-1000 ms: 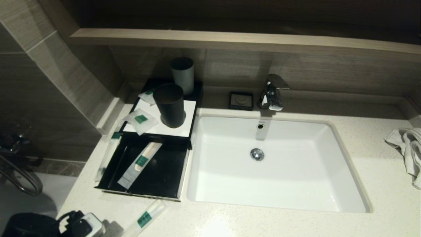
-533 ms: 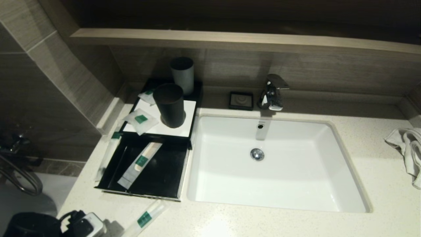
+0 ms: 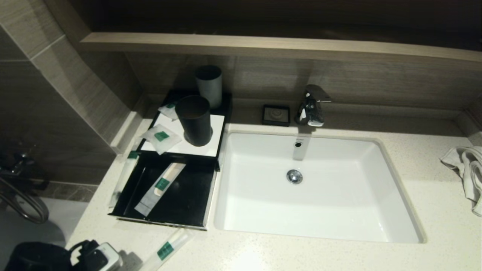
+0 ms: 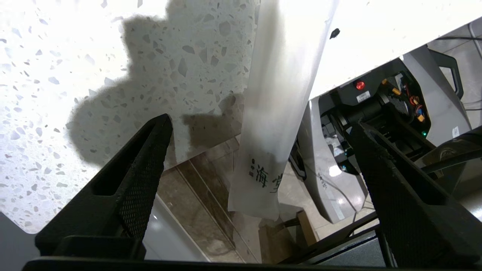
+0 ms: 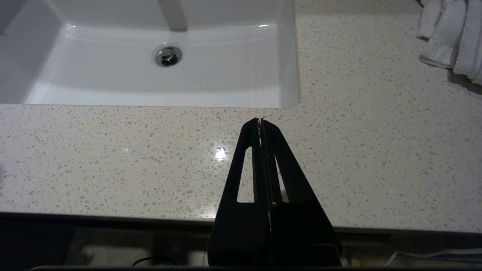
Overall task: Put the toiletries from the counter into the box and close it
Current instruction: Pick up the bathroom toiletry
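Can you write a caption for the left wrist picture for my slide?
Left gripper, jaws wide open, around a long sachet overhanging the counter edge.

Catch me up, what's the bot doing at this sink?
Packing sachets into the box. Its drawer is pulled out with one long sachet inside. Another long sachet lies at the counter's front edge, its end overhanging; the left pincer is open astride it, not gripping yet. Two small sachets are up by the box top. The right pincer is shut, parked over the counter by the sink.
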Robot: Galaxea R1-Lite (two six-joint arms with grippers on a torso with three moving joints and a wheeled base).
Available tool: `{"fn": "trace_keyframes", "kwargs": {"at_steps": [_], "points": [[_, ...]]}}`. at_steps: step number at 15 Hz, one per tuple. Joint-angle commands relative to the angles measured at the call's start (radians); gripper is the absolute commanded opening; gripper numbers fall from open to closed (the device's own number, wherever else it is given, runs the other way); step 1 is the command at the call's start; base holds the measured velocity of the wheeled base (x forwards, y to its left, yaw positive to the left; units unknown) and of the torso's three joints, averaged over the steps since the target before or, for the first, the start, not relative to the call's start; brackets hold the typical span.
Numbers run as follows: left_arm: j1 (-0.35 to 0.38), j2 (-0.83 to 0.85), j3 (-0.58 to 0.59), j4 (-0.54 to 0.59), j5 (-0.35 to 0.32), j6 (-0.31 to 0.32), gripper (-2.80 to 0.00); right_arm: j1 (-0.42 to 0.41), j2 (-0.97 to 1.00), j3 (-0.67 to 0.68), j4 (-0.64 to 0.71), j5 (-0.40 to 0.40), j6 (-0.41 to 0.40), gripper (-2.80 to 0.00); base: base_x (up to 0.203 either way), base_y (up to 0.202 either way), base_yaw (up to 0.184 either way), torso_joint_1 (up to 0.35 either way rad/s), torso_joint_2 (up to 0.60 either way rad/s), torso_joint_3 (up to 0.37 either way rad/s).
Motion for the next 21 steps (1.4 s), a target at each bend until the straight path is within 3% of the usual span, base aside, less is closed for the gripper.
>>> {"fn": "trace_keyframes", "kwargs": {"at_steps": [1,16,21], "points": [[0.000,0.001,-0.003,-0.002,0.000,0.003,-2.80,0.000,0.000,0.002,0.000,0.000,0.001,-2.80,0.000,0.000,0.000,0.000,0.00,0.000],[0.000,-0.018,0.005,-0.002,-0.001,0.011,-2.80,0.000,0.000,0.002,0.000,0.000,0.000,-2.80,0.000,0.000,0.000,0.000,0.00,0.000],[0.000,-0.139,0.005,0.008,-0.003,0.008,-2.80,0.000,0.000,0.002,0.000,0.000,0.001,-2.80,0.000,0.000,0.000,0.000,0.00,0.000]]}}
